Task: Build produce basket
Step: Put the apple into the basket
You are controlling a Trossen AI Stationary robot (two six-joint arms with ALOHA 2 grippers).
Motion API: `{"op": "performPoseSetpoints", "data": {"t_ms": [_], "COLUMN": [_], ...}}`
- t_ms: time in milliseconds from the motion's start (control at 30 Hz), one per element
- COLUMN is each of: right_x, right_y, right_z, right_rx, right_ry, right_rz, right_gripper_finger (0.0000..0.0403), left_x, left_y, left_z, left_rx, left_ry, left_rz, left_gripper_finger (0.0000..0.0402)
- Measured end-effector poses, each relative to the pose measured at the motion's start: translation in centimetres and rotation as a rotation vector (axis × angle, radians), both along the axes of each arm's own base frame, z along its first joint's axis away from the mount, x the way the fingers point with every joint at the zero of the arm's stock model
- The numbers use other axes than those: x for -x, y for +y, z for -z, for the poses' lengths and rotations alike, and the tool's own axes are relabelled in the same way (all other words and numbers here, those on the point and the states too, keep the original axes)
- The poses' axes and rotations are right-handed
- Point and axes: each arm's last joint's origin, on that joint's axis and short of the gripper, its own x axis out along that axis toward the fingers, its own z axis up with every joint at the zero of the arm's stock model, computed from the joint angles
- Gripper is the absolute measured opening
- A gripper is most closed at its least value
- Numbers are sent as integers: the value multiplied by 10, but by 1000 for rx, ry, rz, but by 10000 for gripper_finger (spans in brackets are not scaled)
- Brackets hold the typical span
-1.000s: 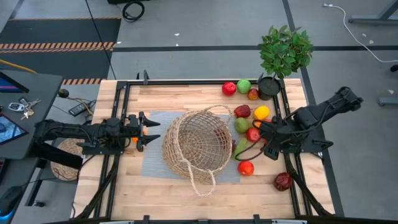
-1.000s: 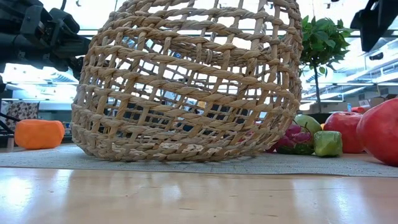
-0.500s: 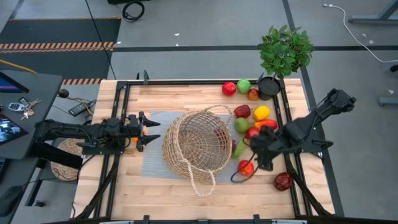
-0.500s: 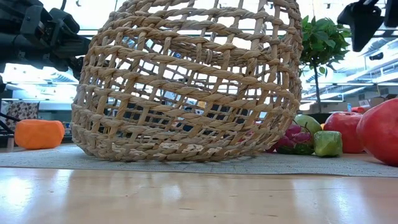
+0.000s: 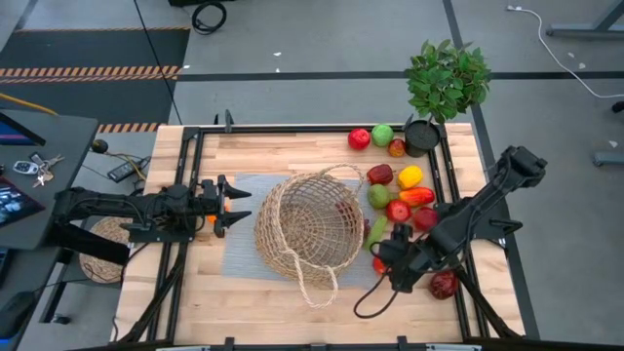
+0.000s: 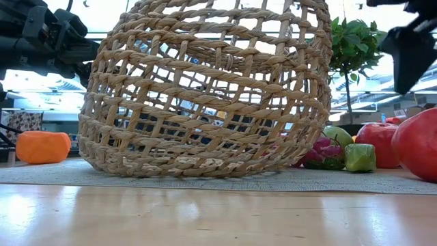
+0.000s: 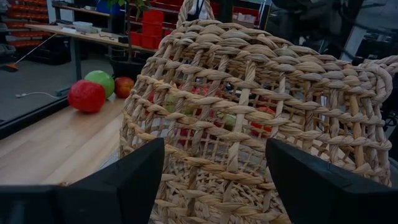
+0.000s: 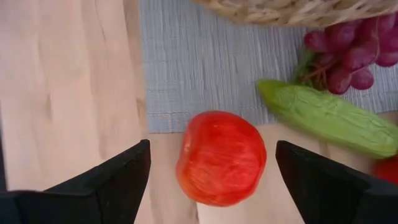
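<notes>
The wicker basket (image 5: 310,229) lies tilted on the grey mat (image 5: 244,255), its woven wall (image 7: 249,93) filling the left wrist view. My left gripper (image 5: 234,207) waits open just left of it, beside an orange piece (image 5: 212,216). My right gripper (image 5: 388,263) is open over a red tomato (image 8: 221,158). Its fingers stand on either side of the tomato without touching it. The tomato rests on the wood at the mat's edge. A green cucumber (image 8: 329,121) and purple grapes (image 8: 351,53) lie beyond it, next to the basket.
More produce lies right of the basket: red and green apples (image 5: 370,136), yellow (image 5: 410,176) and red pieces (image 5: 397,210), and a dark red one (image 5: 444,285) near the right edge. A potted plant (image 5: 421,136) stands at the far right corner. Bare wood spans the near side.
My right gripper has moved from above the produce cluster toward the table's near edge and somewhat left, coming over the red tomato. It has come lower in the low view. The left arm, basket and produce have stayed put.
</notes>
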Motion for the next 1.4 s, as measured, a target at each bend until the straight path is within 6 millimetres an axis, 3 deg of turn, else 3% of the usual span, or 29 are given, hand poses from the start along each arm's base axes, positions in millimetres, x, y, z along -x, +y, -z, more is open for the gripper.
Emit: {"op": "performPoseSetpoints", "data": {"t_ms": [300,600,1167,1400], "right_x": [-8,3,5,5], "right_y": [14,5,3,2], "right_z": [32,63,67,67], "right_rx": [95,101,106,108], "right_ry": [69,118,127,127], "right_rz": [0,77,89,88], "right_gripper_finger": [350,350,344,298], "left_x": [0,0,0,0], "left_y": [0,0,0,0], "left_z": [0,0,0,0], "left_rx": [0,0,0,0], "left_ry": [1,0,0,0], "left_rz": [0,0,0,0], "left_gripper_finger": [286,286,286,286]}}
